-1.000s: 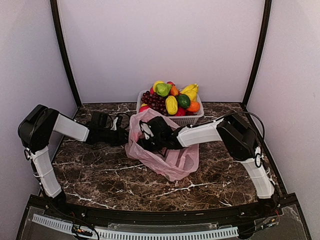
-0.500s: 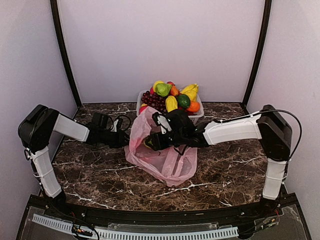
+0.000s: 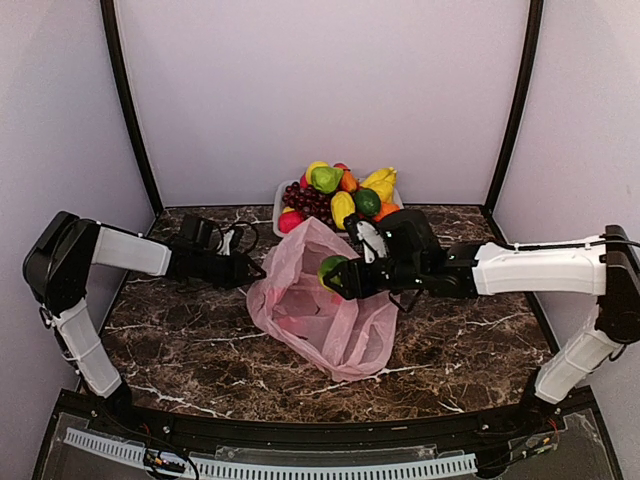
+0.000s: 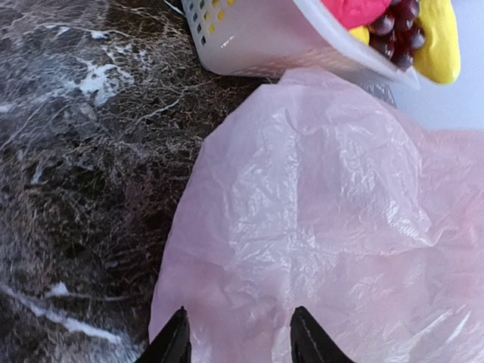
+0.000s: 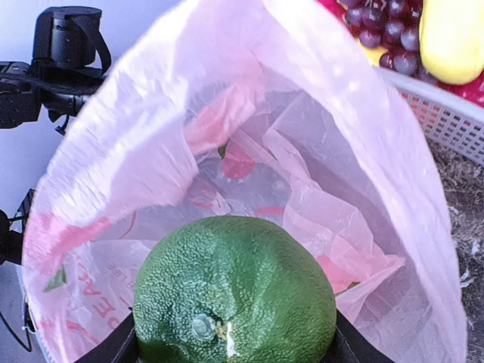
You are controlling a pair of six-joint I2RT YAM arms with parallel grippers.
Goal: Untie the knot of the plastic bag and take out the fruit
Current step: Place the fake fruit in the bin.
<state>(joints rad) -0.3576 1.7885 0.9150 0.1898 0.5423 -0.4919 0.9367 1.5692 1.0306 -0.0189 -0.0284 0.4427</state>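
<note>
Your right fingers [image 5: 113,352] are clamped on a round green fruit [image 5: 234,291] with bumpy skin. You hold it right at the open mouth of the pink plastic bag [image 3: 330,335], on the side nearest the basket.

The bag lies in the middle of the dark marble surface [image 3: 190,350], between your two arms. Its mouth is wide open and faces your right wrist camera. Something red shows through the thin film inside, but you cannot tell what it is.

Your left fingers [image 4: 174,348] are apart. They sit at the left edge of the bag, and the crinkly pink film fills the view just past their tips. You cannot tell if they touch the film.

The white basket [image 4: 249,41] stands at the back of the surface, close behind the bag. It is piled with fruit. You can see purple grapes [image 3: 305,203], a yellow fruit [image 3: 343,208], a light green fruit [image 3: 325,178] on top and an orange fruit [image 3: 386,211] on the right side.
</note>
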